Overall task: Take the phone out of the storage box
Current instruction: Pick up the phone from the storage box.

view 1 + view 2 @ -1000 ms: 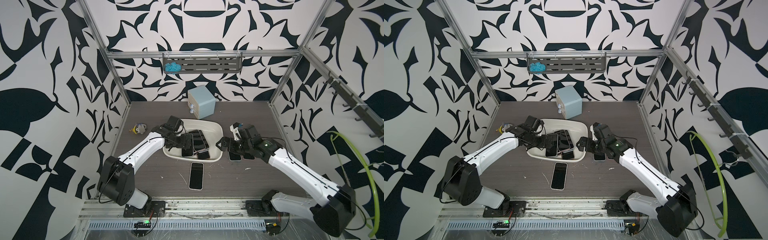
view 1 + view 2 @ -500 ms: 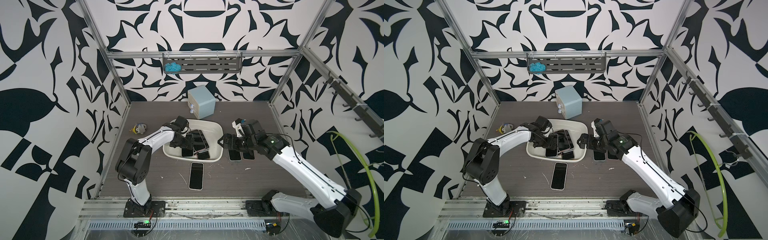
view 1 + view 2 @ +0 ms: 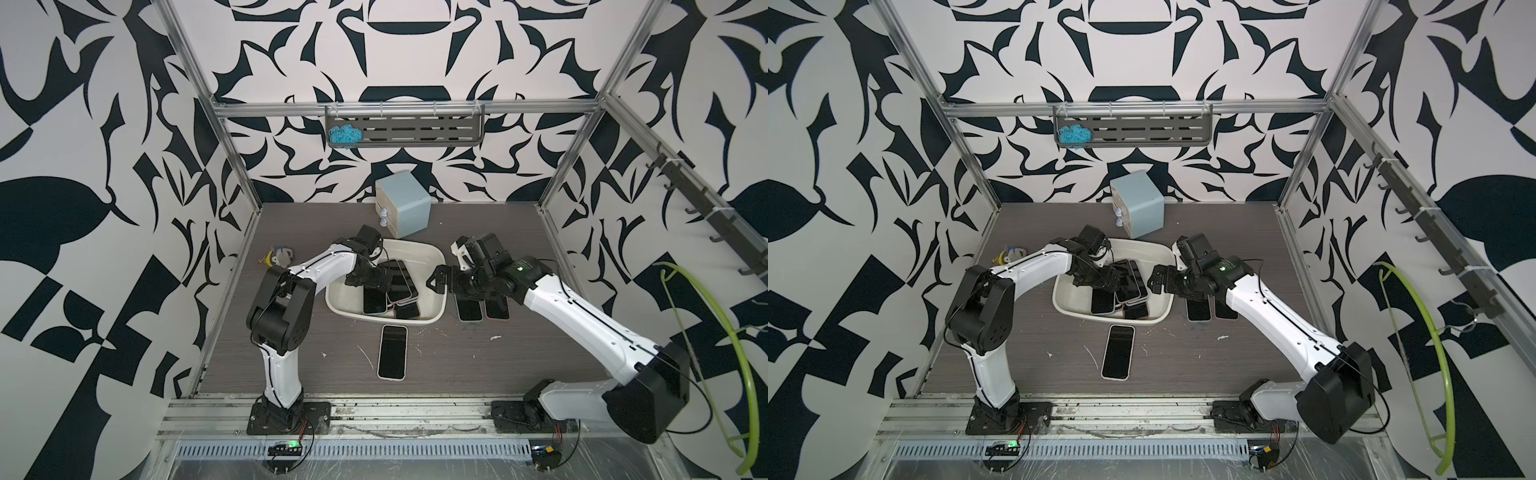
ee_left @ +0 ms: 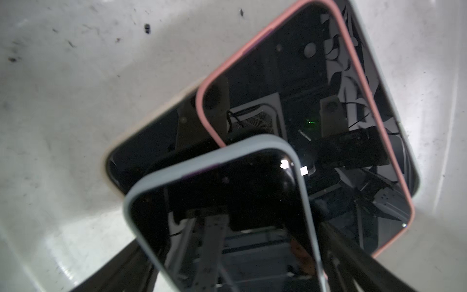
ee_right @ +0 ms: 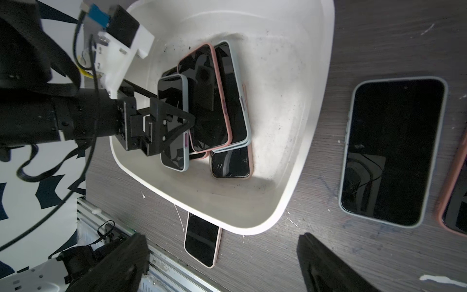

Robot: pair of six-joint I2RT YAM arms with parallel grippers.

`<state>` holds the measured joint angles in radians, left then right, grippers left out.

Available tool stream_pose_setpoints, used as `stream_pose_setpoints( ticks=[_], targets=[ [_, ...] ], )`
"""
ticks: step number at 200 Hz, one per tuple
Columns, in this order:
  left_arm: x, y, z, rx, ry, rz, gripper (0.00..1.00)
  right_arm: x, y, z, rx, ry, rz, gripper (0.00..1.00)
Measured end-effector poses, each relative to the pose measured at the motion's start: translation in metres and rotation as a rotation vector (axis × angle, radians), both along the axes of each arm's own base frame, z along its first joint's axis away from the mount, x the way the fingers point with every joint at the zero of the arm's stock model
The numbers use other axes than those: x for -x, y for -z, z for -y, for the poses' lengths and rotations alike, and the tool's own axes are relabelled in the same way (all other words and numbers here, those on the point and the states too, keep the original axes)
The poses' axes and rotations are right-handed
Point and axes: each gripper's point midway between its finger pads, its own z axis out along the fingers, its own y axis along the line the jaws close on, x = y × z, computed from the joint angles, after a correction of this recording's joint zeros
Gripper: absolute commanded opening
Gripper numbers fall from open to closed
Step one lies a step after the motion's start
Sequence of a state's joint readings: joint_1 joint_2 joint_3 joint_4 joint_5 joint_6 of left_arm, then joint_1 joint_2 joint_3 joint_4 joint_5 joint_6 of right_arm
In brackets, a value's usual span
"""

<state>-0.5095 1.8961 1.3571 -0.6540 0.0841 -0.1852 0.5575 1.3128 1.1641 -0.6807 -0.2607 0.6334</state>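
Note:
The storage box (image 3: 420, 250), a shallow white tub, stands mid-table and holds several overlapping phones with dark screens. My left gripper (image 3: 374, 279) is down inside it, open, its fingers (image 5: 177, 120) on either side of a light-blue-cased phone (image 4: 222, 215) (image 5: 173, 121) that lies on top of a pink-cased phone (image 4: 303, 106). My right gripper (image 3: 442, 284) hangs open just outside the tub's right rim (image 5: 290, 192), above the table, with nothing between its fingers. In the right wrist view the right gripper (image 5: 219, 244) frames the tub's front rim and a phone on the table.
Two phones (image 3: 469, 308) (image 3: 497, 308) lie on the table right of the tub, under my right arm. Another phone (image 3: 392, 351) lies in front of the tub. A light-blue drawer cube (image 3: 406, 205) stands behind it, and a small object (image 3: 279, 257) sits at the left edge.
My left arm folded upright and its gripper slid right, further into the tub over the phones. My right arm's elbow rose while its gripper stayed by the tub's right rim.

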Motion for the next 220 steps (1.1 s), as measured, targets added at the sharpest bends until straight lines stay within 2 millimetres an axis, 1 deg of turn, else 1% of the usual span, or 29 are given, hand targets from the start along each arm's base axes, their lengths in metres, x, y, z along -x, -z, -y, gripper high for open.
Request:
stream_pose_setpoints(
  ticks=[24,82,99,101,103,130,143,173,220],
  targets=[
    [0.000,0.000,0.000,-0.004,-0.008,-0.007,0.97,-0.001,-0.005,-0.001,-0.003,-0.016,0.017,0.98],
    [-0.002,-0.002,-0.003,-0.023,-0.057,-0.002,0.86,0.000,-0.006,0.001,0.003,-0.032,0.028,0.98],
    [-0.001,-0.003,-0.003,-0.028,-0.060,0.001,0.86,0.000,-0.008,0.000,-0.004,-0.033,0.030,0.98],
    [-0.001,-0.003,-0.003,-0.028,-0.060,0.001,0.83,0.000,-0.008,0.000,-0.006,-0.033,0.030,0.98],
    [-0.001,-0.003,-0.003,-0.029,-0.060,0.001,0.82,0.001,-0.008,0.000,-0.008,-0.033,0.030,0.98],
    [0.001,-0.004,-0.003,-0.036,-0.054,-0.004,0.78,0.002,-0.011,-0.003,-0.025,-0.039,0.030,0.98],
    [0.003,-0.005,-0.003,-0.035,-0.050,-0.009,0.71,0.002,-0.011,-0.003,-0.026,-0.040,0.030,0.98],
    [0.004,-0.015,0.000,-0.015,-0.041,-0.025,0.64,0.002,-0.012,-0.003,-0.029,-0.039,0.030,0.98],
    [0.000,-0.040,0.007,0.034,-0.036,-0.014,0.63,-0.001,-0.013,-0.004,-0.036,-0.038,0.041,0.98]
  ],
)
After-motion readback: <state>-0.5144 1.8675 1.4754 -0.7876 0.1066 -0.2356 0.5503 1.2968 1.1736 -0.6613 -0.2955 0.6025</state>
